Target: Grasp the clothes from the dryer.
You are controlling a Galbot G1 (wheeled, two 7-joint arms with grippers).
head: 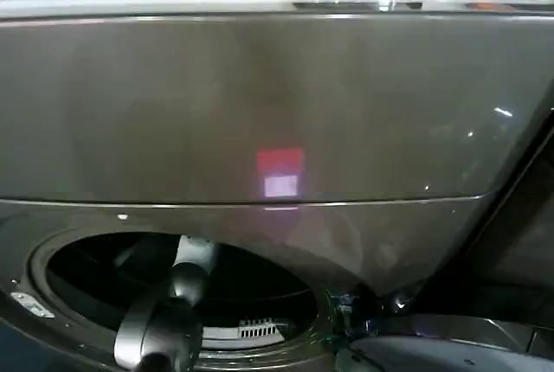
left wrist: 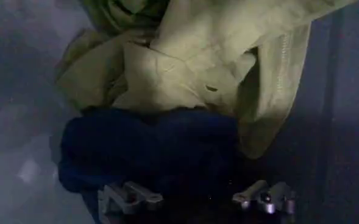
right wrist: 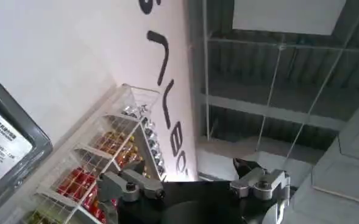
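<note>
Left wrist view: our left pincer (left wrist: 197, 198) gapes over the clothes (left wrist: 167, 122); at 12 o'clock the yellow piece may slip free.

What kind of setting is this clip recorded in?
Probably a laundry area inside a shop or showroom. The left gripper is open, reaching into a front-loading dryer towards the clothes; the right gripper, open, faces a wire rack of packaged goods beneath an exposed ceiling.
</note>
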